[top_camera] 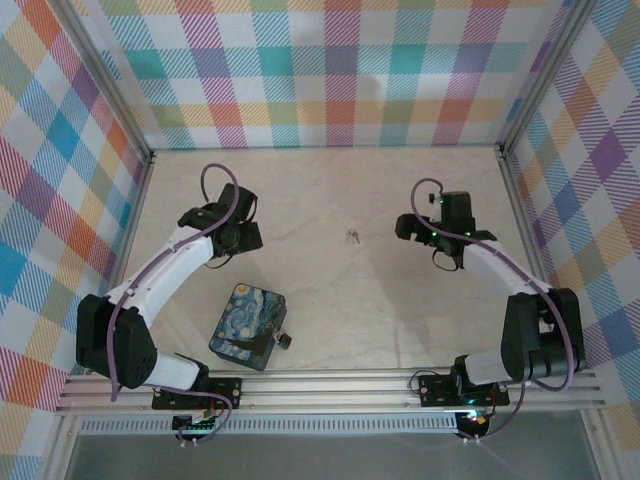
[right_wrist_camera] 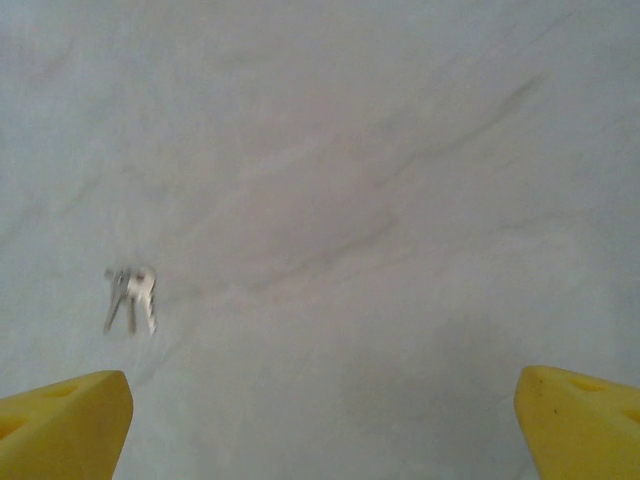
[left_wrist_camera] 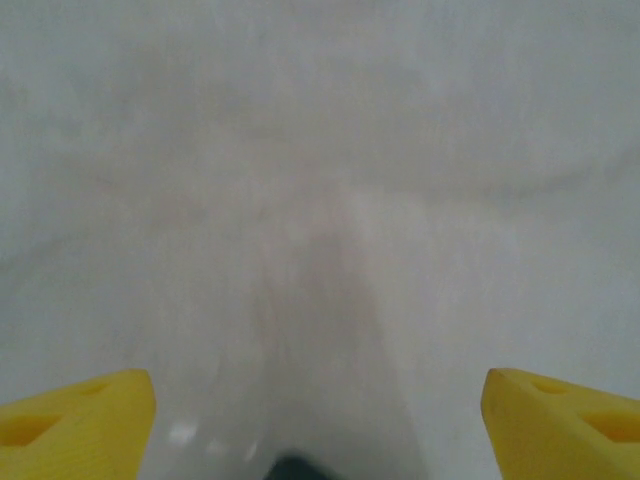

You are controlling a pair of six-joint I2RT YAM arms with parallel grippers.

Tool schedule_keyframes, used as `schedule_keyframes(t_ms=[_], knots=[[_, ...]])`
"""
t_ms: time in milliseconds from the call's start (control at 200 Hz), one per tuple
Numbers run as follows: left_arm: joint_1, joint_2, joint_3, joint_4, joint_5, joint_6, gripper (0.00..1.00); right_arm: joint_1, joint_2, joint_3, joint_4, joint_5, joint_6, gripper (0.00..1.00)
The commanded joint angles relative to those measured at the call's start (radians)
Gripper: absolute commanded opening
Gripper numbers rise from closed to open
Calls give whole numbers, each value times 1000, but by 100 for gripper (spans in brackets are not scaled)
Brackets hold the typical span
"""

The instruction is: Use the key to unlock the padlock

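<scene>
Dark metal, the padlock (top_camera: 285,340) lies nearest the arm bases, touching the right side of the painted box (top_camera: 247,325); whether it hangs from a clasp is too small to tell. It is probably dense and rigid, best held by its body so the keyhole stays free.

Farther out, the left gripper (left_wrist_camera: 318,400) stands spread wide over bare table (left_wrist_camera: 320,150), nothing between its fingers. The right gripper (right_wrist_camera: 322,400) is likewise released and empty.

Beyond, mid-table between the arms, lies the key (right_wrist_camera: 130,295): thin, light, stiff and flat on a smooth surface, so likely to skid. Pinch the head, leaving the blade free.

From above it is a speck; the right wrist camera reveals what seem to be three keys joined at the top.
</scene>
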Motion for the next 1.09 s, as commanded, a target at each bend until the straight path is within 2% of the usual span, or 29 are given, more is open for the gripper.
schedule_keyframes(t_ms=[0,130,275,350,565,655,755,875,1090], knots=[[-21,-89,33,-268,36,-64,81,25,6,35,-110,-32,28,97],[-52,-151,-13,-338,91,-99,75,37,-21,14,-105,-40,48,96],[-91,-198,-123,-341,154,-155,64,41,-43,-7,-84,-16,83,96],[-115,-204,-167,-344,171,-176,61,46,-39,-2,-86,-6,90,96],[-235,-190,-311,-159,285,-279,62,61,-17,26,-90,-3,95,97],[-274,-143,-328,-83,295,-310,62,65,-9,33,-96,-9,87,97],[-283,-71,-320,-14,294,-326,63,66,-6,34,-104,-9,77,98],[-281,34,-246,32,239,-330,66,66,-8,27,-113,-14,69,98],[-253,319,56,67,183,-305,69,69,12,18,-94,-89,70,97]])
